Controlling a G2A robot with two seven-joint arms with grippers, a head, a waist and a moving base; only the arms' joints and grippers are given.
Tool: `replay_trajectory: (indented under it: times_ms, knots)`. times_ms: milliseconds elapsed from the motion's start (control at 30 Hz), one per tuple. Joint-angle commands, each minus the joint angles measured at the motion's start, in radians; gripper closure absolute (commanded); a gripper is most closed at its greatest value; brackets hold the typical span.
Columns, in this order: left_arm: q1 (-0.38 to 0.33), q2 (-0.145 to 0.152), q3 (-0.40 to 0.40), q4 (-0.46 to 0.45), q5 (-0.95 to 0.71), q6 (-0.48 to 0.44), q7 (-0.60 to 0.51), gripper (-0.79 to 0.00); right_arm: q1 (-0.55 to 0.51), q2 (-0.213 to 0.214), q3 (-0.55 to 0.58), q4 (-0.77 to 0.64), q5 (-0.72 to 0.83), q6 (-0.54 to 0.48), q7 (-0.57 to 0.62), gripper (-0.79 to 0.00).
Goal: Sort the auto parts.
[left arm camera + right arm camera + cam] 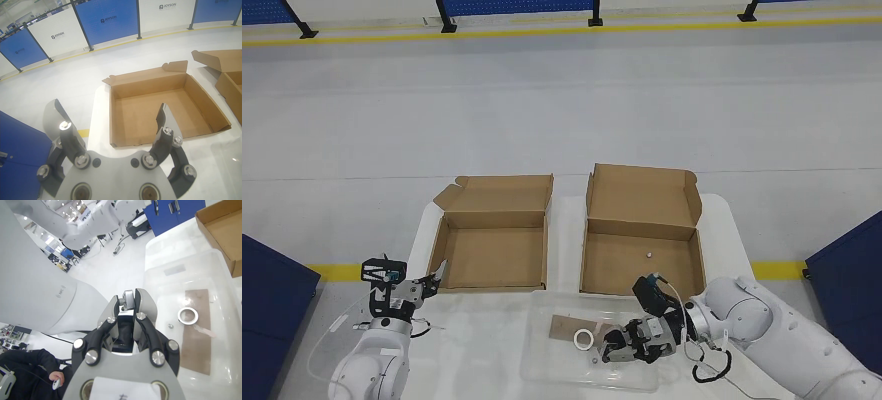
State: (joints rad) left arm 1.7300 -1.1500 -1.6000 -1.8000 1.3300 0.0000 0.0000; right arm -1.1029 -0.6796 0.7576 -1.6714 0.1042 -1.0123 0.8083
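White desk (567, 240) stood on a pale factory floor (542, 100). At lower centre the right hand (627, 345) gripped a small metal fitting (129, 303) over the clear bin (542, 372); the right cardboard box (622, 270) lay just above it, nearer that arm. Left hand (432, 280) gaped wide, empty, lower left.

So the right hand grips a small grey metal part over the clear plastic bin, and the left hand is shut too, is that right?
Not quite: the left hand is open and empty, as the left wrist view shows. The rest holds: the right hand grips the small grey metal part over the clear plastic bin.
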Motion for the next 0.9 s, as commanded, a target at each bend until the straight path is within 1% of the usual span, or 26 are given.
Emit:
replay_trajectory:
  times_ms: [0,233,633,700,767,867]
  knots:
    - [0.0,0.0,0.0,0.0,0.0,0.0,0.0,-0.785,0.002,0.009,-0.006,-0.007,0.052,0.0,0.0,0.0]
    - [0.0,0.0,0.0,0.0,0.0,0.0,0.0,-0.785,0.016,0.043,-0.032,-0.033,0.154,0.0,0.0,0.0]
    - [0.0,0.0,0.0,0.0,0.0,0.0,0.0,-0.785,0.015,0.043,-0.031,-0.034,0.154,0.005,-0.005,0.0]
    - [0.0,0.0,0.0,0.0,0.0,0.0,0.0,-0.785,0.001,0.043,-0.03,-0.04,0.199,0.0,-0.023,0.0]
    - [0.0,0.0,0.0,0.0,0.0,0.0,0.0,-0.785,-0.008,0.049,-0.017,-0.032,0.249,0.0,-0.001,0.0]
    - [0.0,0.0,0.0,0.0,0.0,0.0,0.0,-0.785,-0.026,0.068,0.003,-0.031,0.3,0.0,0.0,0.0]
